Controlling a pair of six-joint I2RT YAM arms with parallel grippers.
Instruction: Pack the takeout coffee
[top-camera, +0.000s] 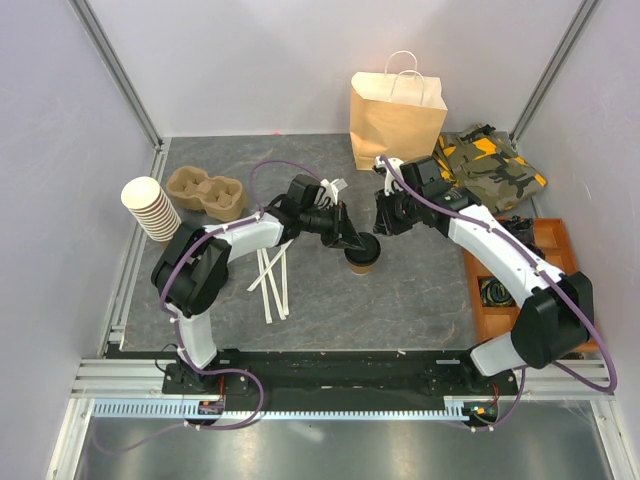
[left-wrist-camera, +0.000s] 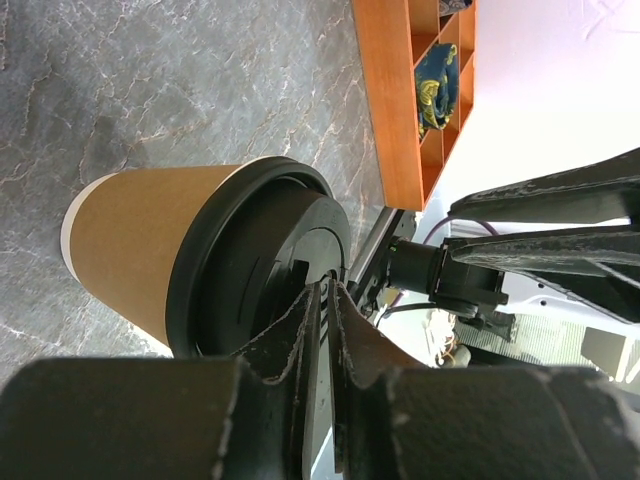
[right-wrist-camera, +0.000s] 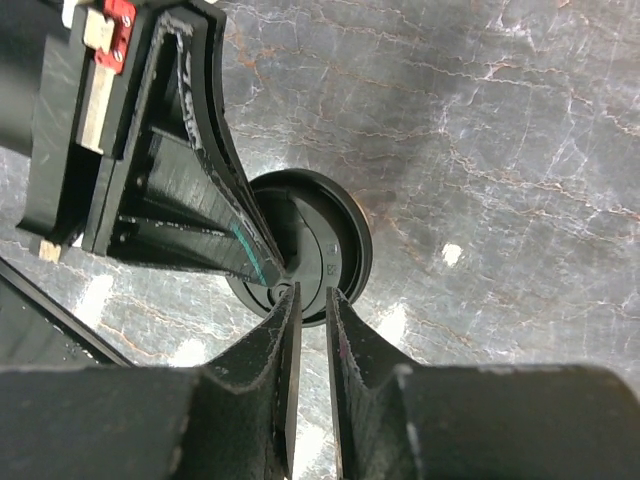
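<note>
The left gripper (top-camera: 347, 238), jaws nearly together and its grip impossible to tell, touches the small brown kraft paper cup with round black plastic lid (top-camera: 362, 262), upright on the grey marbled table (top-camera: 420, 290), with the right gripper (top-camera: 383, 222) slightly parted and empty above: likely light and crushable, best held gently below the rim.

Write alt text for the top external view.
The left gripper and right gripper meet at a lidded takeout coffee in the middle of a grey table, the left one touching its lid. A paper bag stands at the back; stacked cups, a cup carrier and an orange tray sit to the sides.
</note>
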